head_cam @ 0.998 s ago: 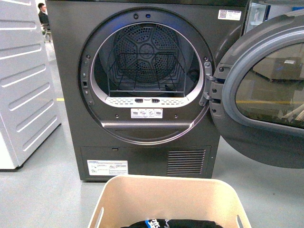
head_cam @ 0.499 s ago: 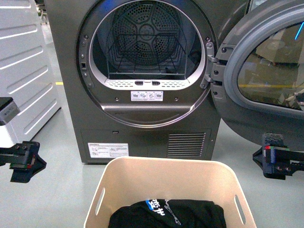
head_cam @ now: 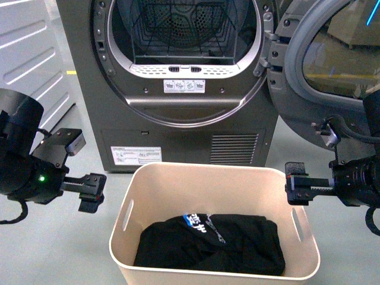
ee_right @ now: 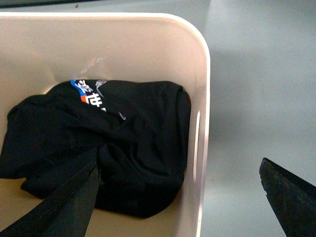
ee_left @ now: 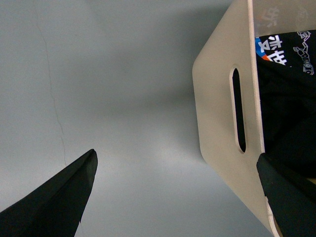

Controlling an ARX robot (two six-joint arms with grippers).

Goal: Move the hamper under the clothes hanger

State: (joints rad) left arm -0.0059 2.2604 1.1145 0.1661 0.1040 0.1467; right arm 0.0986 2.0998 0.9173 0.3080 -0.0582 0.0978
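A dark grey dryer is seen ahead with its round door swung open to the right. The beige hamper is set on the grey floor just before the dryer, between the two arms. A black garment with a blue and white print is lying in it. The left gripper is held just beside the hamper's left end and the right gripper at its right end. Both are spread wide with nothing clasped, only the right end wall with its slot lying between the fingers. Whether any contact is made cannot be told.
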